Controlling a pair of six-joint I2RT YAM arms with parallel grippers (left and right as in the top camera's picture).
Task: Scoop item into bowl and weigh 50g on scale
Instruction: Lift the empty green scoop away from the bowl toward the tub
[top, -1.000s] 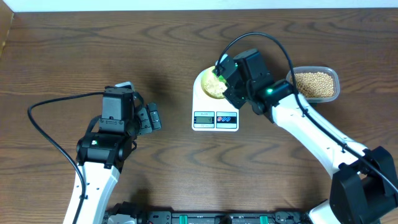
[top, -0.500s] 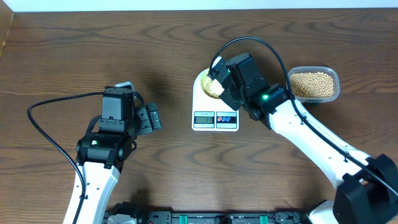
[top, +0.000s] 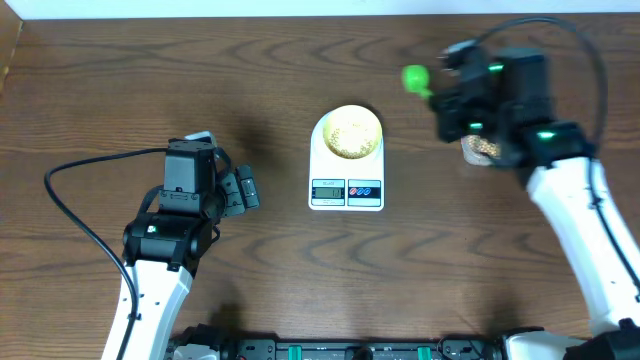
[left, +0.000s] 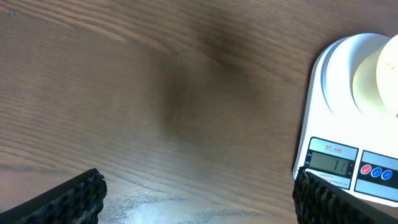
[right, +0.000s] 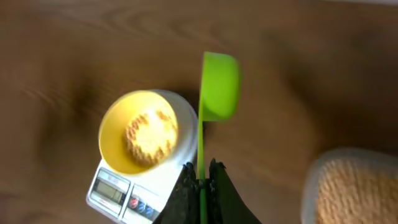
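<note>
Overhead, my left gripper (top: 243, 190) is over the table (top: 100, 80), well left of the scale (top: 318, 160), with its jaws spread wide and nothing between them. The bowl (top: 368, 118) sits on the scale's platform with a heap of beans (top: 347, 140) inside. My right gripper (top: 440, 95), blurred, is up and to the right of the scale, pinched shut on a green scoop (top: 413, 77).

From my left wrist, my two fingertips stand at opposite sides of the frame with bare wood between them. The scale's display is just beside the right one.

From my right wrist, my fingers clamp the scoop's thin handle. Its cup points away from me, just right of the bowl. A tub (right: 311, 186) of beans shows at the lower right.
</note>
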